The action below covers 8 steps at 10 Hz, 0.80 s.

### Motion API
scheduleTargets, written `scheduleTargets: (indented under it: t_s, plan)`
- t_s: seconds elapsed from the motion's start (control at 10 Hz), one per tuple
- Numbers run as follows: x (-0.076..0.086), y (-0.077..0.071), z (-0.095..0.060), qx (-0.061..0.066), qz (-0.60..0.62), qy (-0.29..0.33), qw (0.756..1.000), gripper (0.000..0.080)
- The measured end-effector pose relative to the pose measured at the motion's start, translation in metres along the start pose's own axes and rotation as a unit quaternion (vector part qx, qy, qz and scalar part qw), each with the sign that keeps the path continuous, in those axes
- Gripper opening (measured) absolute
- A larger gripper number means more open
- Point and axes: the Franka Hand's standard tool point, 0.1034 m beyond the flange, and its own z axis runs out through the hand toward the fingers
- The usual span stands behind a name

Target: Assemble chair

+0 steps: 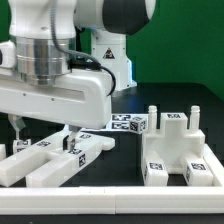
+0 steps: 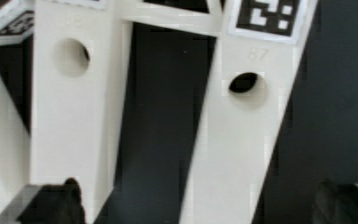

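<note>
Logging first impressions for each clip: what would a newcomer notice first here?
The glossy white arm fills the exterior view's left, its gripper open above long white bars. At that view's right stands a blocky white chair piece with black-and-white tags. The wrist view shows a round hole in each bar.

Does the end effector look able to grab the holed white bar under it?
Probably, though tightly: the open end effector straddles that bar, but the neighbouring bar lies right by one finger.
</note>
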Motion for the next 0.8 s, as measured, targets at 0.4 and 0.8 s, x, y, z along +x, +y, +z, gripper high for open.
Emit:
scheduleTargets:
  t_s: [0.4,0.8]
  plan:
    - [-0.012,-0.027,0.032,0.027,0.056,-0.018,0.998,0.0649]
    - [-0.019,-0.030,0.046,0.021,0.059,-0.022,0.998,0.0649]
